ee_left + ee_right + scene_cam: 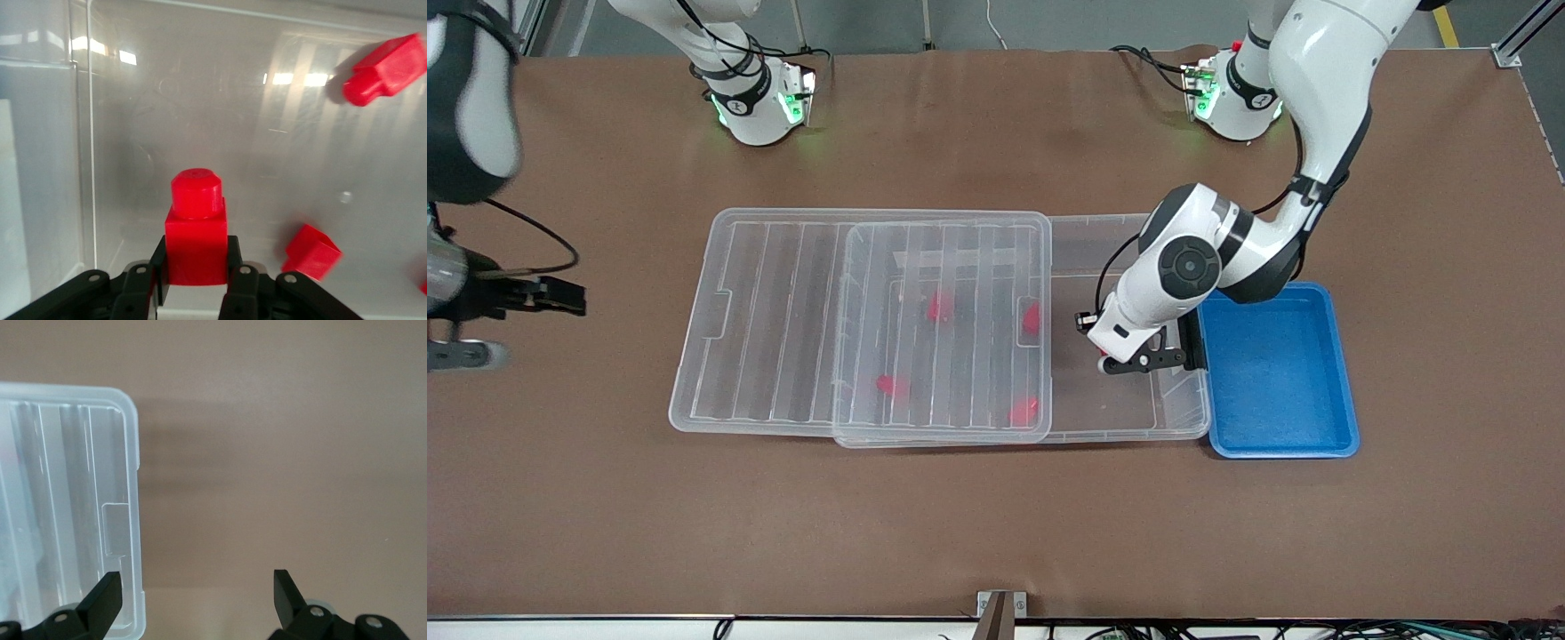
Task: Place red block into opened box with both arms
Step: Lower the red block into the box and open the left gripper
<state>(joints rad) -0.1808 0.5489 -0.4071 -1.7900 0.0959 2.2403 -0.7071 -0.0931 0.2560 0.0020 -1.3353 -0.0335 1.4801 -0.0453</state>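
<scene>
Red block (195, 230) between left end effector (195, 277) fingers, over the box (1129, 436).

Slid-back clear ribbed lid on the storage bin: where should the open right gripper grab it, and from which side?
Judging by its pose, the clear ribbed sliding lid is best taken at its short overhanging edge, toward the right arm's end of the table. That rim is thin, free of the large clear plastic bin, and beside the open right gripper, which could straddle it coming in level from that end.
</scene>
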